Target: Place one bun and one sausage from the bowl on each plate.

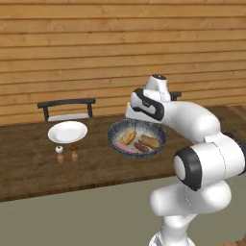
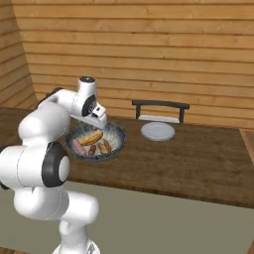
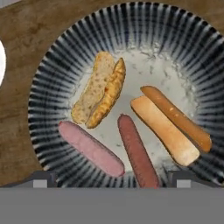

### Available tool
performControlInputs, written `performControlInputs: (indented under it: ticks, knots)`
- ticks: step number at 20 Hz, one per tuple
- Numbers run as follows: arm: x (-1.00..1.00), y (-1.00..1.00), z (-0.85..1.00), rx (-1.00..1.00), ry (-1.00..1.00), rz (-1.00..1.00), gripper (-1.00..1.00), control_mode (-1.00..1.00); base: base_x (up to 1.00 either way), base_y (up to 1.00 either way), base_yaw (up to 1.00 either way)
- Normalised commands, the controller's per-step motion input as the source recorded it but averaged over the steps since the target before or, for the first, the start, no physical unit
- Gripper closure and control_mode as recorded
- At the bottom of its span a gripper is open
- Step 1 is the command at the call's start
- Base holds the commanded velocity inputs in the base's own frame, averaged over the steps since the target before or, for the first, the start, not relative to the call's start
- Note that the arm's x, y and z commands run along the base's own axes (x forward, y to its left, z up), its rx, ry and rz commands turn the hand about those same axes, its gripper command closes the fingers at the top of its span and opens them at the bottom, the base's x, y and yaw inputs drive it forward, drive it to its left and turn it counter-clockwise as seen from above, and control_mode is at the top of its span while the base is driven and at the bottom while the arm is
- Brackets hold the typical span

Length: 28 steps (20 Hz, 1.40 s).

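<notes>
The blue-grey patterned bowl (image 3: 52, 65) holds two buns and three sausages. A split toasted bun (image 3: 98, 89) lies at the left and a second bun (image 3: 168, 122) at the right. A pink sausage (image 3: 89, 148) and a darker red sausage (image 3: 138, 151) lie side by side below them. My gripper (image 3: 111, 180) hangs open straight above the bowl (image 1: 161, 130), fingers wide apart, holding nothing. One white plate (image 1: 67, 131) sits bare to the bowl's left. The other white plate (image 2: 158, 131) sits bare to the bowl's right.
Small salt and pepper shakers (image 1: 67, 153) stand in front of the left plate. A dark chair (image 1: 67, 108) stands behind the left plate and another chair (image 2: 159, 110) behind the right one. The wooden table (image 2: 188, 168) runs up to a plank wall.
</notes>
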Motion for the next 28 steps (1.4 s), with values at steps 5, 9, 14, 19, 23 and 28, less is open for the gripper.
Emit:
performControlInputs:
  ticks: [5,9,14,19,23,28]
  knots:
    - [0.35,0.12,-0.54,0.0,0.0,-0.04,-1.0,-1.0,0.0,0.0,0.0]
    - [0.35,0.0,-0.57,0.0,0.0,-0.01,-1.0,-1.0,0.0,0.0,0.0]
    - [0.49,0.0,-0.47,0.0,0.0,0.0,-1.0,-1.0,0.0,0.0,0.0]
    - [0.43,0.0,-0.32,0.0,0.0,0.0,-1.0,-1.0,0.0,0.0,0.0]
    - [0.42,0.12,-0.27,0.0,0.0,0.0,-1.0,-1.0,0.0,0.0,0.0]
    - [0.04,0.01,-0.46,0.0,0.05,0.0,-1.0,-1.0,0.0,0.0,0.0]
